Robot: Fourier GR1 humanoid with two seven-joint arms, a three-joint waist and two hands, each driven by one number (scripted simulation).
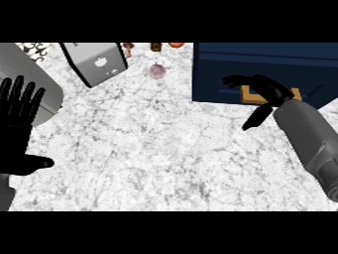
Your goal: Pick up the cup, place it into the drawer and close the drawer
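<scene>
The counter (164,163) carries a navy drawer unit (274,59) at its far right corner, with a gold handle (253,95) on the unit's near face. The right forearm (317,144) enters from the lower right edge and runs diagonally up and inward toward the unit. The right hand (265,88) bends at the wrist and lies across the middle of the handle, covering it so that only the two gold ends show on either side. Whether this hand has closed on the handle cannot be told from this view. The left hand (7,134) rests at the counter's left edge, released and holding nothing, palm flat, fingers straight and pointing toward the far edge, thumb spread to the right. A small pinkish item lies on the counter near the far edge, well apart from both hands. It sits between a tilted silver slab (98,62) on its left and the drawer unit on its right, touching neither. A grey box (10,64) occupies the far left corner, partly behind the left hand's fingertips. A few small brown and orange items (155,47) line the far edge beyond the pinkish item.
</scene>
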